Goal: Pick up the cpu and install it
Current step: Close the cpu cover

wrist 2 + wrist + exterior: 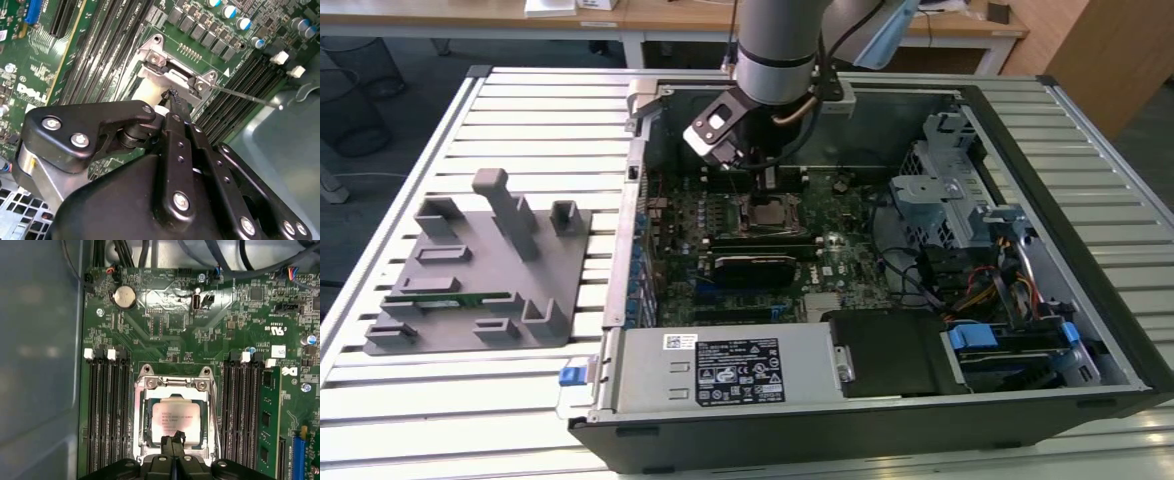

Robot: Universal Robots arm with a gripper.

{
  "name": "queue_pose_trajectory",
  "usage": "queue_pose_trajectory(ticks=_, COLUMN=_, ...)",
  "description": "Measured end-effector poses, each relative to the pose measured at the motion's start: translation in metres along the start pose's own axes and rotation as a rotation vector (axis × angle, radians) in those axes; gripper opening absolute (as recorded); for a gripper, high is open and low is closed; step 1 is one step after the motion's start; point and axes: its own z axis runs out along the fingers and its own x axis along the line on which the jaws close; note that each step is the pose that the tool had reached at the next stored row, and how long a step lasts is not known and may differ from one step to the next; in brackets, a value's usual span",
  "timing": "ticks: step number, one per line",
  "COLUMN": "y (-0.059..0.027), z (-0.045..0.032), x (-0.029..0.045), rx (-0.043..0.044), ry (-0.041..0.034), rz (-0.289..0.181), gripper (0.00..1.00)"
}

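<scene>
The small flat square cpu point(173, 419) with its shiny silver metal top lies flat inside the silver metal socket frame point(145, 390) on the green motherboard point(165, 330), between 2 banks of black memory slots point(107, 415). The black gripper point(173, 436) has its 2 fingers pressed together with no gap, holding nothing, its tips at the cpu's near edge; whether they touch it cannot be told. In the exterior view the grey arm point(774, 50) reaches down into the open black computer case point(1107, 300), which lies on a pale slatted tabletop point(520, 110) beside a grey moulded fixture plate point(467, 280).
</scene>
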Motion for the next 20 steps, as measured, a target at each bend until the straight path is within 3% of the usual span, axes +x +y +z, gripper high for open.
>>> queue_pose_trajectory(ticks=8, y=-0.0032, z=0.0097, x=-0.0003, rx=0.0001, ry=0.0, rz=0.0, gripper=0.11)
queue_pose_trajectory(ticks=20, y=-0.0038, z=0.0181, x=-0.0005, rx=0.0003, ry=-0.0003, rz=0.0, gripper=0.11)
